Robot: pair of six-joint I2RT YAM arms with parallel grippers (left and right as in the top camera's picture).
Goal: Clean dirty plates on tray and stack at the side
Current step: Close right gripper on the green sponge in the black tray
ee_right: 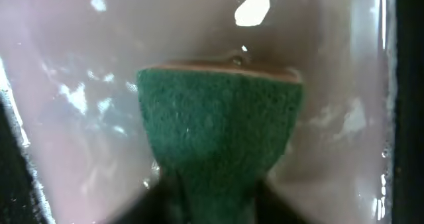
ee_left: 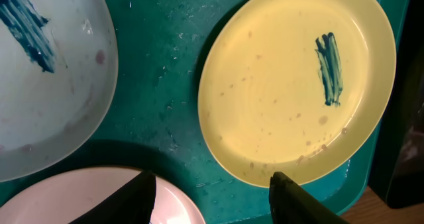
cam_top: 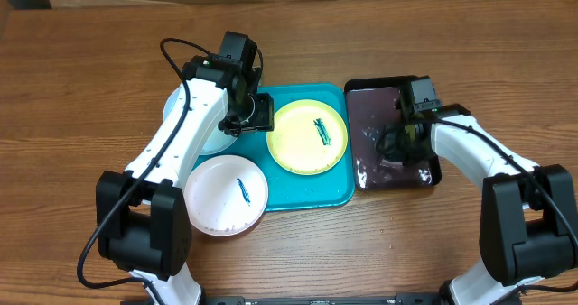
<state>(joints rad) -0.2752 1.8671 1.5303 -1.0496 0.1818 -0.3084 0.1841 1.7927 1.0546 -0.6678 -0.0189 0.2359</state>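
Start at the far left with the light blue plate, lying at the left edge of the tray, mostly hidden under the arm, with its teal smear showing in the wrist view. Just in front, find the white plate overhanging the tray's near-left corner onto the counter, streaked too. Judge that a careless nudge there could tip it off the rim.

Above the tray, note the left fingers spread wide and gripping nothing, poised between the three plates. Beware closing on two rims at once, or skidding a plate across the slick plastic rather than pinning it.

Next, see the yellow plate flat on the tray's right half, dirty. Expect it to spin or slide under scrubbing unless held.

Farthest right, see the right fingers pinched on the green sponge, pressed into the wet black tray. Reckon on drips across the counter in transit, a soaked sponge slipping from so narrow a grip, and crowding of both arms over the yellow plate.
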